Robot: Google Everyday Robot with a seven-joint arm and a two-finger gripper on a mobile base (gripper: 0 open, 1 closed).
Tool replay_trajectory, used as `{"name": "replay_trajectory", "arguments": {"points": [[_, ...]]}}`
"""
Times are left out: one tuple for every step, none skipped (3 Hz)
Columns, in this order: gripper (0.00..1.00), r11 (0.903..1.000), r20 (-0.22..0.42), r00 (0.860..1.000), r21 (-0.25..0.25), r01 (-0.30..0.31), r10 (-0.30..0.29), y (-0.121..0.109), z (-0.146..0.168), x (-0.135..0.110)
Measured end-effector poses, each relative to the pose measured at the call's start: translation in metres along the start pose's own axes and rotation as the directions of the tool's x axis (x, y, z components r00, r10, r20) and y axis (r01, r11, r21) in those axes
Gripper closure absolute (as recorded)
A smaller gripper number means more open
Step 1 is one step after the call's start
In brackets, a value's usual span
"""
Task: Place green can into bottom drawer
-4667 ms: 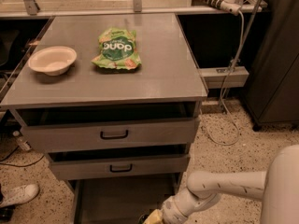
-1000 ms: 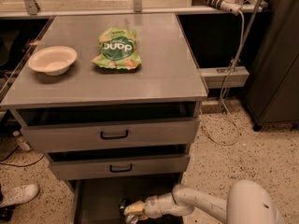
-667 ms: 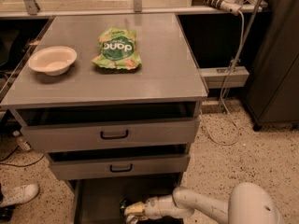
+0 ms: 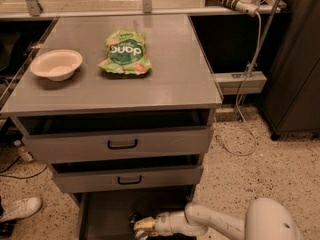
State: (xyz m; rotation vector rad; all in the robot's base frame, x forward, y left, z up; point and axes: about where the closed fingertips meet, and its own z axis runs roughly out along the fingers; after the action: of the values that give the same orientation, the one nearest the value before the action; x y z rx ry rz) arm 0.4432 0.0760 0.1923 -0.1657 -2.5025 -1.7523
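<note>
The bottom drawer [image 4: 107, 210] is pulled out at the foot of the cabinet, showing a plain dark grey floor. My gripper [image 4: 142, 226] reaches into it from the right, low over the floor near the drawer's front middle. A small dark rounded thing [image 4: 133, 218] sits right at the gripper's tip. It may be the green can, but its label does not show. Whether the gripper holds it cannot be told.
Two grey drawers with black handles [image 4: 122, 144] [image 4: 129, 180] sit slightly open above the bottom drawer. On the cabinet top lie a white bowl [image 4: 56, 64] and a green snack bag [image 4: 124, 52]. A white shoe [image 4: 20, 208] is on the floor at left. Cables [image 4: 245, 99] hang at right.
Since the oldest frame the arm has swung left, from the drawer's right front corner into the drawer. Over the last second it has barely moved.
</note>
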Motion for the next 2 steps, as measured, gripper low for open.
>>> {"name": "replay_trajectory", "arguments": {"points": [[1.00,0.9996,0.007,1.000,0.016,-0.024,0.024,-0.014,0.002,0.001],[1.00,0.9989,0.022,0.999,0.025,-0.039,0.038,-0.025,0.001,-0.001]]}}
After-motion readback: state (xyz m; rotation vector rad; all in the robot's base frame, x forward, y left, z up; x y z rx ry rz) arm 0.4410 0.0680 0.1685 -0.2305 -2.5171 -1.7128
